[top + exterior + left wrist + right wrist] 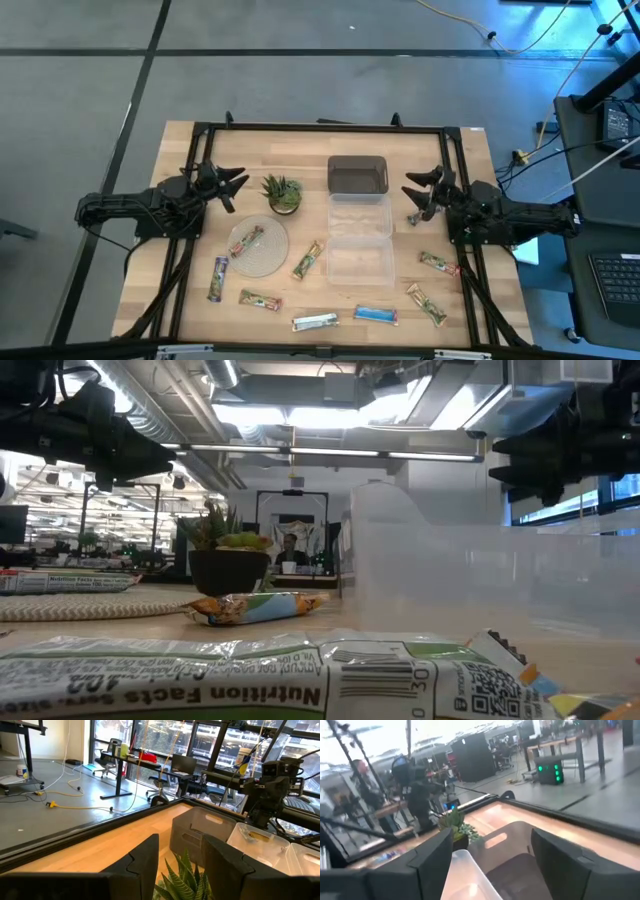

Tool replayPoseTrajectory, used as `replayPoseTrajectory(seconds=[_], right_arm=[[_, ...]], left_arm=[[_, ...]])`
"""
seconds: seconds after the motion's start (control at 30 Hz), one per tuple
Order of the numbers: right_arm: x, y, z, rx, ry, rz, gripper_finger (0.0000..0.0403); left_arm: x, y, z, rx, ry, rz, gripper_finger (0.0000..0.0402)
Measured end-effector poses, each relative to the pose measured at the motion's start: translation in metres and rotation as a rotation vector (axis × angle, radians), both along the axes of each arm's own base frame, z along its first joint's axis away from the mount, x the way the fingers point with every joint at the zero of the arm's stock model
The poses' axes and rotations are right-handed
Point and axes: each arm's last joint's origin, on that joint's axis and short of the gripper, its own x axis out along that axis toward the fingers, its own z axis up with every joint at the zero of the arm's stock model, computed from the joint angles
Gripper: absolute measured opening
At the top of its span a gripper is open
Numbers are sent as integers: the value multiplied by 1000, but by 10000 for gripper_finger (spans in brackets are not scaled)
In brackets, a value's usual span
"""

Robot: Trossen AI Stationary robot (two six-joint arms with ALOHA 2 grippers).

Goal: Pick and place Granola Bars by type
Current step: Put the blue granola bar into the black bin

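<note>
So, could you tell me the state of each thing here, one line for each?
Left gripper: open, empty, raised near the plant.
Right gripper: open, empty, raised beside the bins.
Dark bin: upright, looks empty.
Two clear bins: upright, look empty.
Plant: upright.
Mat: flat, one bar on it.
Other bars: wrapped, lying loose on the table, none sorted.

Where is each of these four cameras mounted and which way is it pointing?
High: overhead, straight down on the table; both arms, left claw, right claw.
Low: table-top height, level across a granola bar toward the room; arms overhead.
Left wrist: past its fingers to the potted plant and bins.
Right wrist: past its fingers over the bins.
All four show the potted plant.
</note>
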Motion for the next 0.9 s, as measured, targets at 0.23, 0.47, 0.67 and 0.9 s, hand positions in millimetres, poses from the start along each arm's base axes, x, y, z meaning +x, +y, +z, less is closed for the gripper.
replayPoseTrajectory(seconds=[0.23, 0.47, 0.67, 0.9], right_arm=[[-1, -2, 0, 41, -19, -54, 272], [-2, -4, 1, 98, -55, -154, 272], [-3, -3, 7, 17, -37, -133, 272], [-6, -2, 49, -50, 131, -100, 272]], left_arm=[[0, 0, 2, 1, -27, 4, 139], [-2, 0, 17, 26, -172, 15, 139], [-3, 1, 22, 40, -215, 45, 139], [-1, 2, 20, 35, -191, 78, 139]])
